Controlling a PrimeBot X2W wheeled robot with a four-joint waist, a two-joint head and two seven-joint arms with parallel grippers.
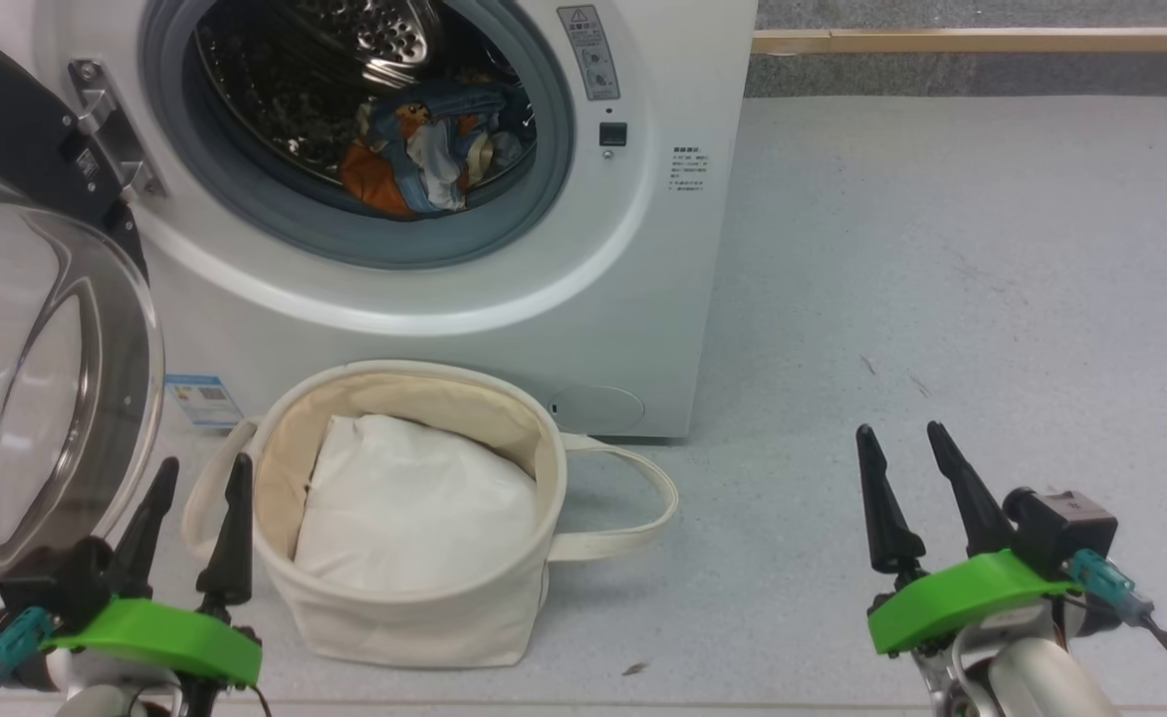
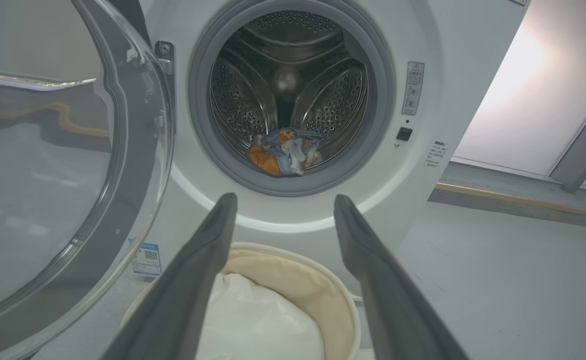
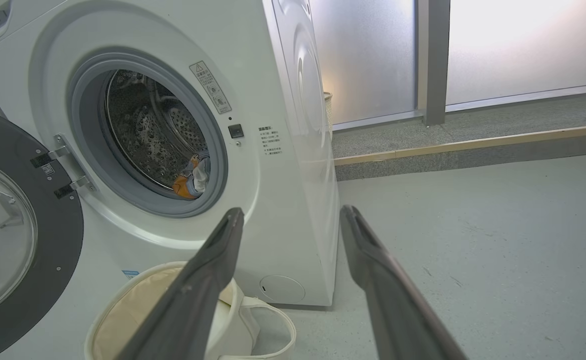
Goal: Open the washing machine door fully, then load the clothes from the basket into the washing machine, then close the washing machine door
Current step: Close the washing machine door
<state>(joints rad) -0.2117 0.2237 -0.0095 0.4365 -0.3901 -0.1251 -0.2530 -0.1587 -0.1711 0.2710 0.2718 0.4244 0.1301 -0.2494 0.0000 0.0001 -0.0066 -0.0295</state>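
Both arms sit low, fingers pointing forward toward the washing machine (image 1: 643,249). The left gripper (image 1: 204,461) is beside the basket (image 1: 544,448), just under the swung-open washing machine door (image 1: 46,378). The right gripper (image 1: 898,430) is well apart, over the floor (image 1: 942,299). Each has its jaws parted and empty. The clothes (image 1: 424,159) lie bunched in the drum (image 1: 275,100), perhaps several pieces. A white pad (image 1: 414,498) sits in the basket.

Grey speckled floor (image 1: 942,299), washing machine (image 1: 643,329) standing on it, basket (image 1: 414,617) just before the machine
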